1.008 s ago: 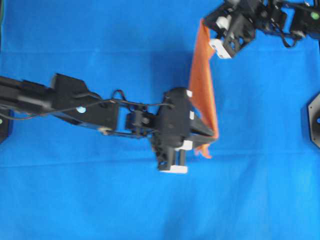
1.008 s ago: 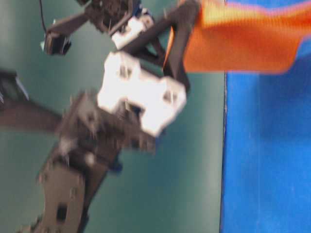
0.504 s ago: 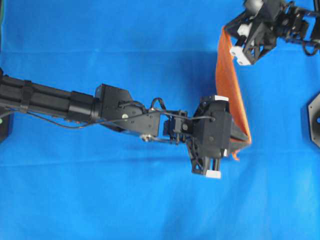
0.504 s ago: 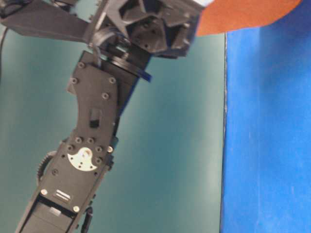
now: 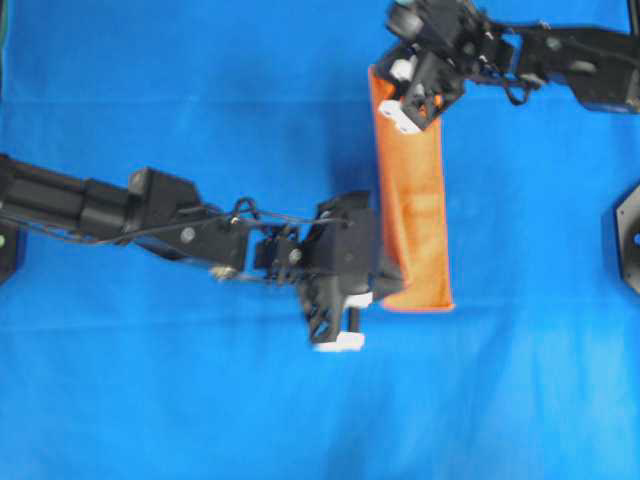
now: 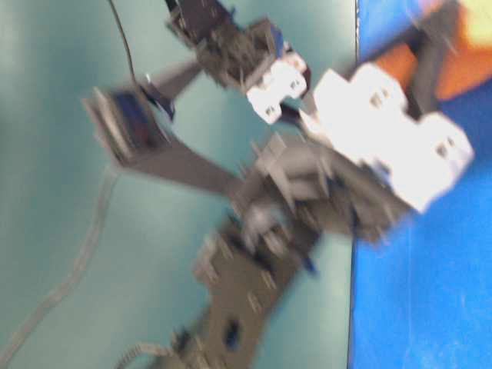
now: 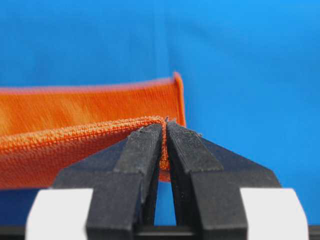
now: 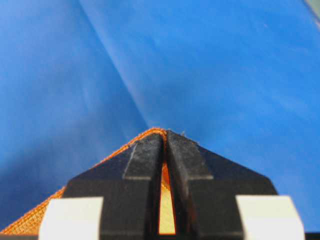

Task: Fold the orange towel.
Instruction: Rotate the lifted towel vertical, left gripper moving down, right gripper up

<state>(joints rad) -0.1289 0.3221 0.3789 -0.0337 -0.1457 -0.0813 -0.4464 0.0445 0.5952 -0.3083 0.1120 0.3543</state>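
Between the pressed-together jaws of the left gripper [image 7: 165, 142], a hemmed corner of the orange towel [image 5: 412, 215] is pinched; the right gripper [image 8: 163, 150] pinches another corner likewise. In the overhead view the towel forms a narrow strip at centre right, long axis vertical, grippers at opposite ends. The blue cloth [image 5: 200, 90] offers open room leftward.
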